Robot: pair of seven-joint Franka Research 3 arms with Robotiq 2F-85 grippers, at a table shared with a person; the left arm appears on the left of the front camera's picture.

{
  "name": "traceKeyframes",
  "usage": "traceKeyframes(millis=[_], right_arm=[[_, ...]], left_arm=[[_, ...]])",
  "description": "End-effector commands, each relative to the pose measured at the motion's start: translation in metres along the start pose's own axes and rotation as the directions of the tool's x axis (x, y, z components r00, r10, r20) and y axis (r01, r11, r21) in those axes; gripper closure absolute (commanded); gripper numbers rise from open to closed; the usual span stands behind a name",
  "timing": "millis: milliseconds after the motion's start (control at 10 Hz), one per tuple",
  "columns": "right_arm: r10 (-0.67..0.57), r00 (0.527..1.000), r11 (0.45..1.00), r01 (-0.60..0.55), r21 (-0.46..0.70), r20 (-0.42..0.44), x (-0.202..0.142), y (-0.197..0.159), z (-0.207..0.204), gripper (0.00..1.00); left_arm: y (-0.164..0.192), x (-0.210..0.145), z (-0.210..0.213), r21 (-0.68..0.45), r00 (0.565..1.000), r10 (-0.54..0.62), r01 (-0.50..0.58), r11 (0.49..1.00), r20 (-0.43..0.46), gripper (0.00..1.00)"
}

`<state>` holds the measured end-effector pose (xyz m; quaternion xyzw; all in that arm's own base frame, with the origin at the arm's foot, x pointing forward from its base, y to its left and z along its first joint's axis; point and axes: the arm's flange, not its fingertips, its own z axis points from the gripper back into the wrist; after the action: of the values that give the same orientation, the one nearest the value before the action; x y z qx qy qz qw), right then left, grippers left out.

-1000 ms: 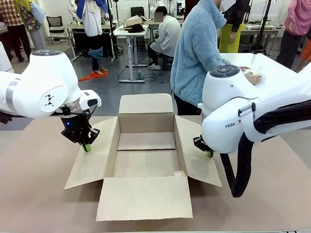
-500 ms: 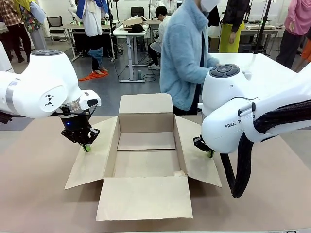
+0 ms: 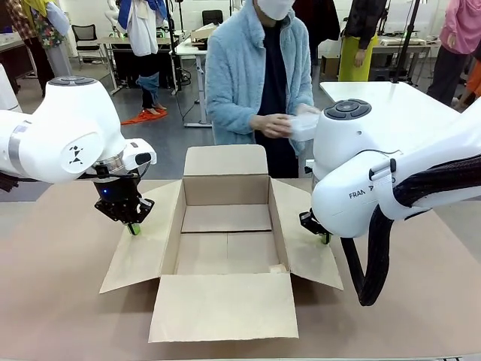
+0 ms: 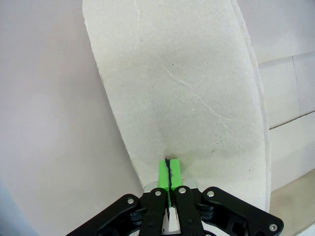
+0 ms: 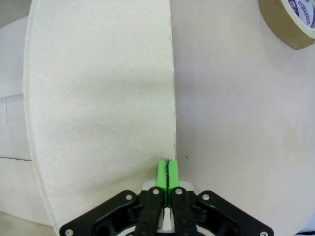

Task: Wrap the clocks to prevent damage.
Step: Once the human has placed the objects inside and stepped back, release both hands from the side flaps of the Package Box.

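Looking at a plain brown cardboard box (image 3: 225, 189), open and empty in the middle of the brown table (image 3: 52, 301), flaps spread. Poising the left gripper (image 3: 134, 229), pads shut on nothing, at the left flap (image 3: 143, 256), by its outer edge. Poising the right gripper (image 3: 325, 238), likewise closed and empty, at the right flap (image 3: 304, 256). Seeing a person's hands (image 3: 272, 125) beyond the far edge holding a pale white object (image 3: 304, 124), clock or wrapping impossible to tell. Judging nothing wrapped yet, with wrapping and packing all remaining.

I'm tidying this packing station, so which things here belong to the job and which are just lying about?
In the job: open cardboard box; left pincer and right pincer, both shut at its sides; pale item in the person's hands, too unclear to name.
Lying about: tape roll, untouched; orange cloth far behind.
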<state>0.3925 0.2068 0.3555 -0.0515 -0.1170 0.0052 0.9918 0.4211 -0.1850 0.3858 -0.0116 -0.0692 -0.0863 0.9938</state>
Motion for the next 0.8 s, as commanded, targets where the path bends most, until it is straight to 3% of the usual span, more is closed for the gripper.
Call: traceKeyframes(millis=[0, 700], right_arm=[[0.003, 1.0, 1.0, -0.003, -0.004, -0.008, -0.0011, 0.0014, -0.0028, 0.99], [0.003, 1.0, 1.0, -0.003, -0.004, -0.008, -0.0011, 0.0014, -0.0028, 0.99]], left_arm=[[0.0017, 0.0002, -0.0005, 0.009, 1.0, -0.005, 0.005, 1.0, 0.002, 0.99], [0.0017, 0.0002, -0.0005, 0.009, 1.0, -0.005, 0.005, 1.0, 0.002, 0.99]])
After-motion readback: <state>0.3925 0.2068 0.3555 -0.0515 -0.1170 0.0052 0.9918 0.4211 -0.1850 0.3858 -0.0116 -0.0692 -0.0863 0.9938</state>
